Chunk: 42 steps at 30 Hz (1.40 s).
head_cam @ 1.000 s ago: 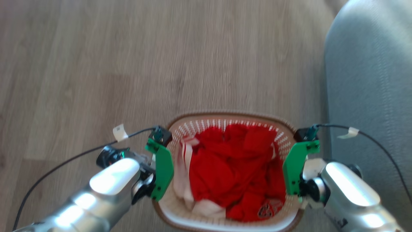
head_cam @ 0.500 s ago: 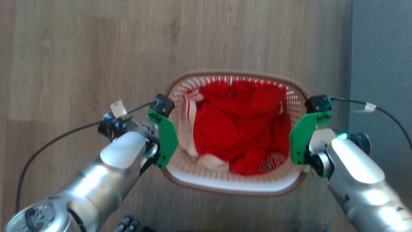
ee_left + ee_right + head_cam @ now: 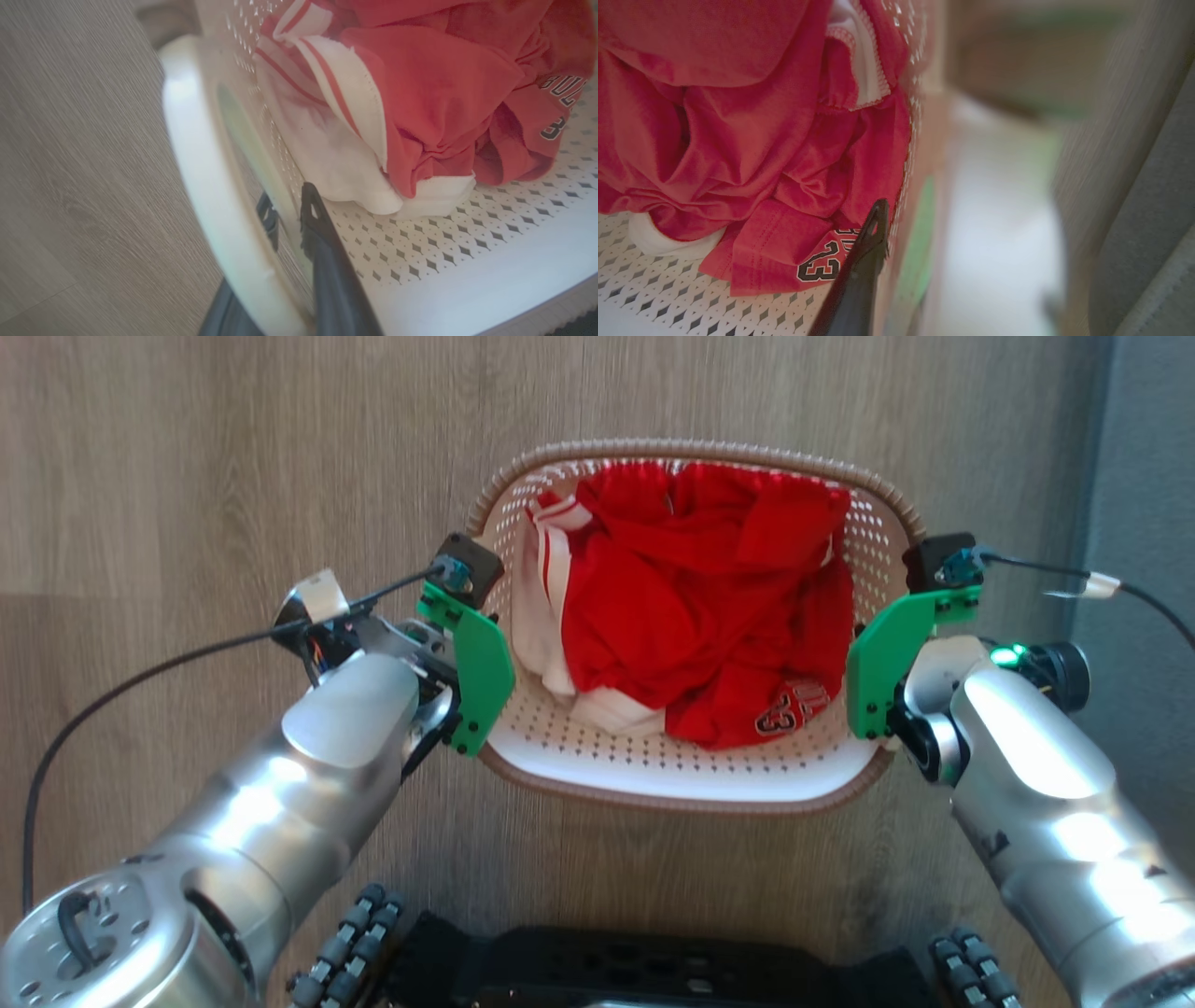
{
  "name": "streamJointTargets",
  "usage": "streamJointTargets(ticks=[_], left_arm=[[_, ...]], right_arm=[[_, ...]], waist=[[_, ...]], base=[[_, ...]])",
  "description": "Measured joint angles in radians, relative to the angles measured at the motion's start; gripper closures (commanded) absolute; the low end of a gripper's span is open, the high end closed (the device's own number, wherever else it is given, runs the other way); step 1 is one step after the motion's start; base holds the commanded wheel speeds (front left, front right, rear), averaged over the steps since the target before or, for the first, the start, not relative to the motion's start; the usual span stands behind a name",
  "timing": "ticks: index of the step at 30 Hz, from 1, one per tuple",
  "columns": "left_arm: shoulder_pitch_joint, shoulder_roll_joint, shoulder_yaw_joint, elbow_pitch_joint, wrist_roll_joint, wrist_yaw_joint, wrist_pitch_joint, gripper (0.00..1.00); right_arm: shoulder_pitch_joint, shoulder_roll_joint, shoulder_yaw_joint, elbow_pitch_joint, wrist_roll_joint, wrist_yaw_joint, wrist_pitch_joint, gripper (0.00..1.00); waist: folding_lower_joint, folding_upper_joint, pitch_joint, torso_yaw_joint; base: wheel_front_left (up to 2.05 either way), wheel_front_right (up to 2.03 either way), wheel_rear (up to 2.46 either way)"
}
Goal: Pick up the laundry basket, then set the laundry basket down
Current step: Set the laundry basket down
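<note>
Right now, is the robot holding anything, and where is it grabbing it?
Yes, the laundry basket: the left gripper pinches its left side wall, the right gripper its right side wall.

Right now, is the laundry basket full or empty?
Partly full: red-and-white clothes lie crumpled in the basket, some bare floor showing.

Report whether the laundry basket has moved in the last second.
Cannot tell. The camera tilted, shifting the whole view; the laundry basket keeps about its offset from the floor plank seam, though its gap to the grey sofa looks wider.
</note>
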Motion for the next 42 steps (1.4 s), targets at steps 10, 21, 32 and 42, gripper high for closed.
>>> streamJointTargets(ticks=[10,21,32,42], left_arm=[[-0.023,0.001,0.001,0.002,-0.001,0.001,-0.009,1.0],[-0.038,0.001,0.002,-0.012,-0.012,0.001,-0.011,1.0],[-0.039,0.001,0.002,-0.031,-0.017,0.01,-0.011,1.0],[-0.039,0.001,0.002,-0.031,-0.017,0.01,-0.011,1.0]], right_arm=[[-0.067,0.025,0.0,0.099,0.001,0.001,-0.052,1.0],[-0.115,0.028,0.014,0.18,0.006,0.008,-0.1,1.0],[-0.151,0.029,0.017,0.241,0.006,0.01,-0.135,1.0],[-0.171,0.033,0.029,0.272,0.021,0.013,-0.149,1.0]], waist=[[-0.0001,0.0,0.071,0.006],[-0.0001,0.0001,0.097,0.022],[-0.0001,0.0001,0.114,0.035],[-0.0001,0.0001,0.117,0.035]], base=[[0.0,0.0,0.0],[0.0,0.0,0.0],[0.0,0.0,0.0],[0.0,0.0,0.0]])
